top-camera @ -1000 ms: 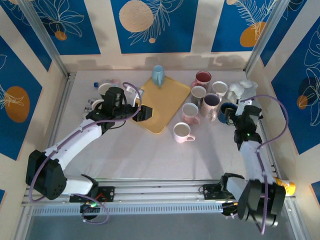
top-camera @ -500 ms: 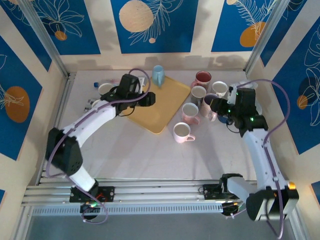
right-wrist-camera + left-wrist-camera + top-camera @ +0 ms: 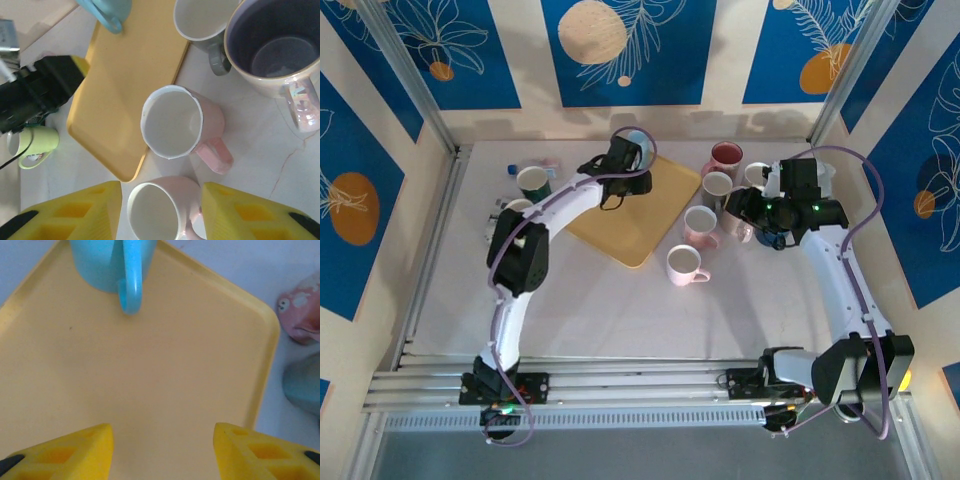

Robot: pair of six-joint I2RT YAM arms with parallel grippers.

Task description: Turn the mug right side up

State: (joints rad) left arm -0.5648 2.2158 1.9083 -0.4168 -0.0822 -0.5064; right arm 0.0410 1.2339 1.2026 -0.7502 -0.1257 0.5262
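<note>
A light blue mug point(image 3: 637, 140) stands on the far corner of the yellow tray point(image 3: 650, 215), apparently mouth down. In the left wrist view the mug point(image 3: 102, 262) is at the top edge, its handle point(image 3: 131, 287) pointing toward me. My left gripper point(image 3: 628, 178) hovers over the tray just short of it, open point(image 3: 162, 432) with only bare tray between the fingers. My right gripper point(image 3: 745, 205) hangs open above the mug cluster. Its yellow fingers point(image 3: 161, 192) frame a pale pink mug point(image 3: 165, 210) that stands well below on the table.
Upright mugs crowd the right side: maroon point(image 3: 726, 155), grey point(image 3: 717, 185), iridescent with purple inside point(image 3: 270, 45), pink point(image 3: 700, 222), pale pink point(image 3: 685, 263), dark blue point(image 3: 778, 228). A green mug point(image 3: 533, 180) stands left of the tray. Frame posts and walls enclose the table.
My left gripper has travelled from the tray's near left edge across to the blue mug. My right arm has swung left and up over the mug cluster. Both jaws have narrowed slightly.
</note>
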